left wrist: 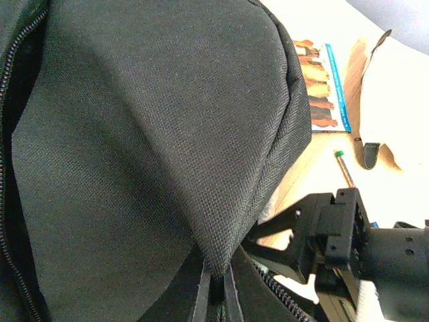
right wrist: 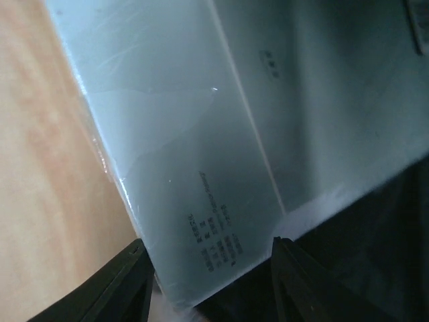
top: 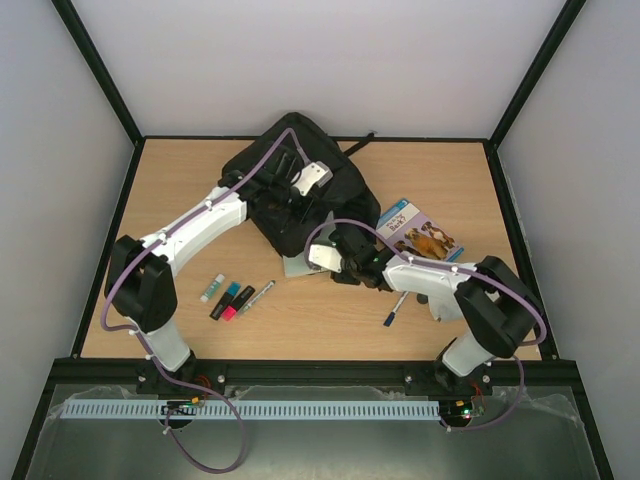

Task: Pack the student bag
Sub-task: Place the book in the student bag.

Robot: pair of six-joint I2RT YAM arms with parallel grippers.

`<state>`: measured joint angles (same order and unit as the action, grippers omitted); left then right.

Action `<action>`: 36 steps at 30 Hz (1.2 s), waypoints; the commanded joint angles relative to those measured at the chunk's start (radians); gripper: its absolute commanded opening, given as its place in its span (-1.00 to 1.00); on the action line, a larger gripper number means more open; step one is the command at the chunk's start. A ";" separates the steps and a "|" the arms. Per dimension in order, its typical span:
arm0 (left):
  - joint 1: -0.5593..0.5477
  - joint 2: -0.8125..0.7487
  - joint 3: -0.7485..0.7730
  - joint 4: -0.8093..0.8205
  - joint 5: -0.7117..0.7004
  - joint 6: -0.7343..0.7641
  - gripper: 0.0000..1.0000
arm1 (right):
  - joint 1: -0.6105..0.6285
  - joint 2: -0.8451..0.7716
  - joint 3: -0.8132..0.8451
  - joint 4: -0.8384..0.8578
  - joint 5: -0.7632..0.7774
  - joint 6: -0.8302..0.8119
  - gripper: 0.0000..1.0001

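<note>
Barely begun: the left gripper [left wrist: 216, 285] is pinched on the student bag [top: 285, 170], far-centre on the table [top: 330, 325], holding its flap up. The right gripper [right wrist: 209, 268] straddles a pale packet [right wrist: 201, 134] at the bag's mouth; whether it grips, I cannot tell. A book [top: 418, 232], markers [top: 228, 298] and a pen [top: 394, 310] wait outside.

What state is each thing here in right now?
Large black fabric student bag: zip open at one side, fabric pinched up.
Left hand: shut on the bag's fabric.
Pale flat wrapped package: lying at the bag's near edge.
Right hand: fingers astride the package, grip unclear.
Dog-cover book: closed, lying flat.
Blue-tipped pen: lying loose.
</note>
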<state>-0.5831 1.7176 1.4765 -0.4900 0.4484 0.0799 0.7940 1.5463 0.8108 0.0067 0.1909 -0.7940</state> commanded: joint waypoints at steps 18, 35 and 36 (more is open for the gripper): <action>-0.045 -0.040 -0.012 0.015 -0.252 -0.035 0.16 | -0.114 -0.139 -0.002 -0.101 -0.214 0.088 0.14; -0.222 -0.391 -0.543 0.185 -0.509 -0.015 0.57 | -0.151 -0.105 0.044 0.015 -0.297 0.325 0.17; -0.223 -0.378 -0.550 0.198 -0.509 -0.002 0.57 | -0.151 -0.100 0.053 0.012 -0.301 0.337 0.17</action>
<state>-0.7860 1.3186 0.9585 -0.3679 -0.0154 0.0307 0.6479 1.4296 0.8169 -0.0128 -0.0635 -0.5282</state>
